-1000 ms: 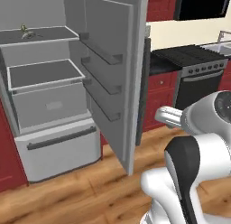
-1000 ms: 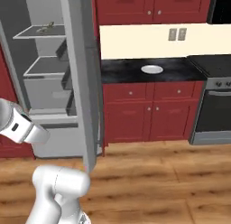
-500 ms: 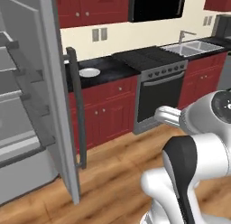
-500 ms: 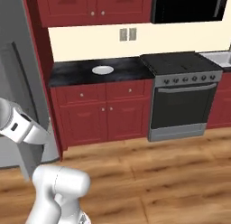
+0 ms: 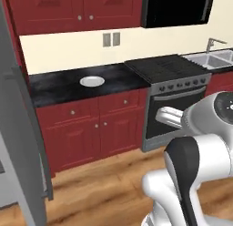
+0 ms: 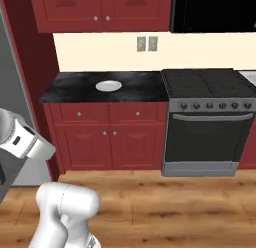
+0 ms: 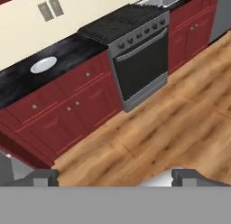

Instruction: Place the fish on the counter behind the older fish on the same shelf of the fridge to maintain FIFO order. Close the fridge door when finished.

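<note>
Left base view: black stone-look bench (image 5: pixel 59 86) w/ faint grey marbling runs over dark red cabinet fronts (image 5: pixel 93 129) w/ round silver knobs. A round white plate (image 5: pixel 92 81) sits on the bench near its middle; whatever lies on it is too small to make out, so the fish's heading & long axis can't be told. At far left, the tall grey fridge door (image 5: pixel 18 147) is cut off by the frame edge, its long dark bar handle (image 5: pixel 38 138) upright; the fridge inside is hidden. Right of the bench: black-topped steel oven range (image 5: pixel 170 97), then a steel sink w/ tap (image 5: pixel 214 54), partly cut off. White robot arm w/ dark joint (image 5: pixel 195 166) covers the lower right.

Right base view: same plate (image 6: pixel 108 85) on the bench (image 6: pixel 75 89), left of the range (image 6: pixel 207 122). Nothing readable on the plate. Grey fridge side (image 6: pixel 12 92) clipped at left edge; white arm link (image 6: pixel 22 137) crosses in front of it.

Hand view: scene tilted. Plate (image 7: pixel 43 64) on bench (image 7: pixel 27 81) at upper left, range (image 7: pixel 135 47) at centre, wood plank floor (image 7: pixel 171 123) below. Pincer (image 7: pixel 113 177) at the bottom edge, its two dark tips spread wide, nothing between them.
</note>
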{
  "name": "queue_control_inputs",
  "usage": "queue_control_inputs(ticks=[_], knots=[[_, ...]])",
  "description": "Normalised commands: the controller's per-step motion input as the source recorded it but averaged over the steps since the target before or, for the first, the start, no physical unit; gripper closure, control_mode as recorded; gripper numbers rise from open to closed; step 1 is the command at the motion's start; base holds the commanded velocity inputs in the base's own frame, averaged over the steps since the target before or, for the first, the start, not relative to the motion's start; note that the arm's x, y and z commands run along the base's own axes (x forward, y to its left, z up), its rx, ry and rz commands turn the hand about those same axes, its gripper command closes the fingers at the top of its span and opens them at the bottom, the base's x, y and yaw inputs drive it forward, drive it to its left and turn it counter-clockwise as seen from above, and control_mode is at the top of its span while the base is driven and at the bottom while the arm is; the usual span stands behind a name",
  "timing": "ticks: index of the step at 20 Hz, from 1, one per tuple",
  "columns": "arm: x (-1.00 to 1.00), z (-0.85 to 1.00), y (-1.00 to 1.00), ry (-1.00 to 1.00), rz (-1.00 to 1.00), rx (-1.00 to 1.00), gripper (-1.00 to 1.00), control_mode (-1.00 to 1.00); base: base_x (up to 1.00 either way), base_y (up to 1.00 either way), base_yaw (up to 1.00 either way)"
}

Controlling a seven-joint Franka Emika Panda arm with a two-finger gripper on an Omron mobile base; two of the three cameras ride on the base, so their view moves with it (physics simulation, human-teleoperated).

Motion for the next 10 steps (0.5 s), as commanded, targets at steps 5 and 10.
queue_control_inputs(ticks=[5, 10], knots=[[0.0, 0.0, 0.0, 0.0, 0.0, 0.0, -1.0, 1.0, 1.0, -0.07, 0.56], [0.0, 0.0, 0.0, 0.0, 0.0, 0.0, -1.0, 1.0, 0.81, -0.41, 0.56]])
